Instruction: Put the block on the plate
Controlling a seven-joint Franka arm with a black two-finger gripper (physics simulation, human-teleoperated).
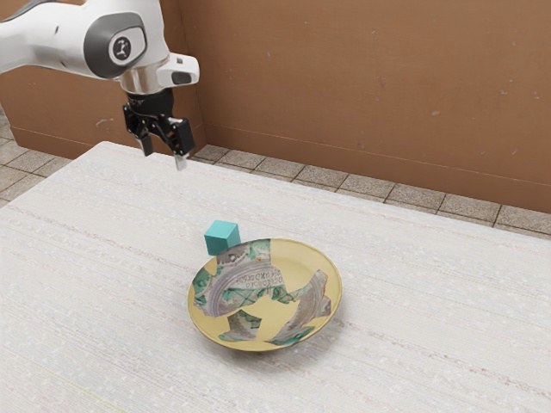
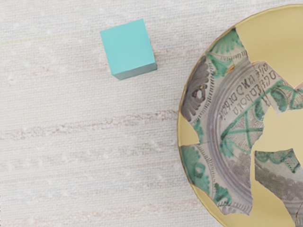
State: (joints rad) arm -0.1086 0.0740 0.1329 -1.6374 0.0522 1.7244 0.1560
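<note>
High above the table, at the exterior view's upper left, the black gripper hangs open, its two fingers apart with nothing between them. A teal block rests on the table beside the plate's rim, on the side toward the arm. The round plate, yellow with green and grey patterned pieces, lies on the table near the exterior view's middle. In the wrist view the block and part of the plate are seen from above, with bare table between them.
The pale, woven-looking tabletop extends around the plate and block. Behind its far edge are a tiled floor and a brown wall.
</note>
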